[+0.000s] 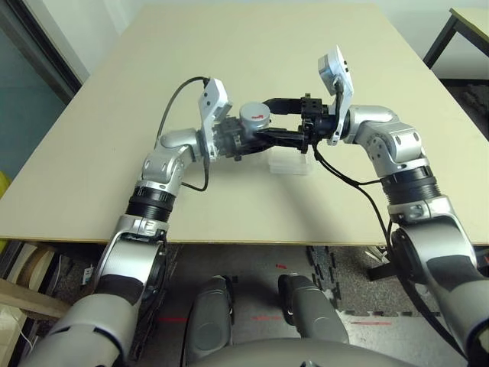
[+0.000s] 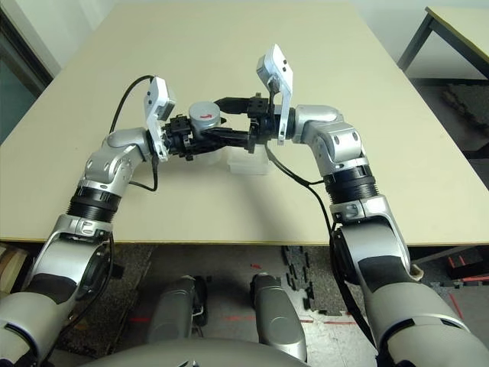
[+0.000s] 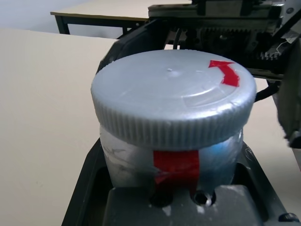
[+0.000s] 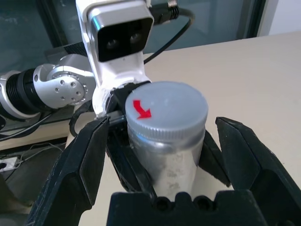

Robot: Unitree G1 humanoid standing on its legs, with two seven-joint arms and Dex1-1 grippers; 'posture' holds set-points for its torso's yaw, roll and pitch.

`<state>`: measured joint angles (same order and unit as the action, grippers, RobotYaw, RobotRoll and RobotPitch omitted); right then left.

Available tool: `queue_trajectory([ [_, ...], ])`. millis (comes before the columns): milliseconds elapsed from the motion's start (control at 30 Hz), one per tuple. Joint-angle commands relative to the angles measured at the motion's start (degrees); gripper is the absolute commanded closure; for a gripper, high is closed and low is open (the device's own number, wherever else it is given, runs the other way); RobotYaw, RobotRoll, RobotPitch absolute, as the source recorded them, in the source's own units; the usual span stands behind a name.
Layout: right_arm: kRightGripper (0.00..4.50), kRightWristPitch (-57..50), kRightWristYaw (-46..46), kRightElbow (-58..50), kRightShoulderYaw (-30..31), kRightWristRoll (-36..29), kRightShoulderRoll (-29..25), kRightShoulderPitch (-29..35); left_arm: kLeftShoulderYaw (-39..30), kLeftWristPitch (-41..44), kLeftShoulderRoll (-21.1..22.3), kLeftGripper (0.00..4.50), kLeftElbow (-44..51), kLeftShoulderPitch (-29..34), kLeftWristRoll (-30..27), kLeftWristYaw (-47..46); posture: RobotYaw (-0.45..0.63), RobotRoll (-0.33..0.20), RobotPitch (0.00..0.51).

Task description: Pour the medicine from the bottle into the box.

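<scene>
So the bottle (image 1: 254, 116) is pinched upright by the left tool (image 1: 248, 134), cap still screwed on top, while the right tool (image 1: 264, 121) is spread wide with its fingers on either side of it, and the clear box (image 1: 289, 162) is set on the bench (image 1: 229, 206) just to the right of the bottle and closer to the robot. The bench is plain beige; well off to the bottle's right, a second table (image 1: 472, 21) can be seen, and on the robot's side of the bottle, past the bench edge, the grey floor (image 1: 252, 267) is marked with red strips.
</scene>
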<state>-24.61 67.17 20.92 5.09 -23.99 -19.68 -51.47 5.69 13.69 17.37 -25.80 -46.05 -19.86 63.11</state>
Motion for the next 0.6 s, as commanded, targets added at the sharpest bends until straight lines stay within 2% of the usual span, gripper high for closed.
queue_trajectory([
  [33, 0.00, 0.57, -0.37, 1.37, -1.48, -0.12, -0.11, -1.43, 0.76, -1.04, -0.82, 1.91, -1.20, -0.92, 1.04, 1.01, -0.22, 0.000, 0.102],
  [600, 0.00, 0.57, -0.40, 2.16, -2.15, 0.06, -0.50, -1.83, 0.48, -1.97, -1.98, 1.91, -2.62, -0.84, 1.90, 1.26, -0.23, 0.000, 0.103],
])
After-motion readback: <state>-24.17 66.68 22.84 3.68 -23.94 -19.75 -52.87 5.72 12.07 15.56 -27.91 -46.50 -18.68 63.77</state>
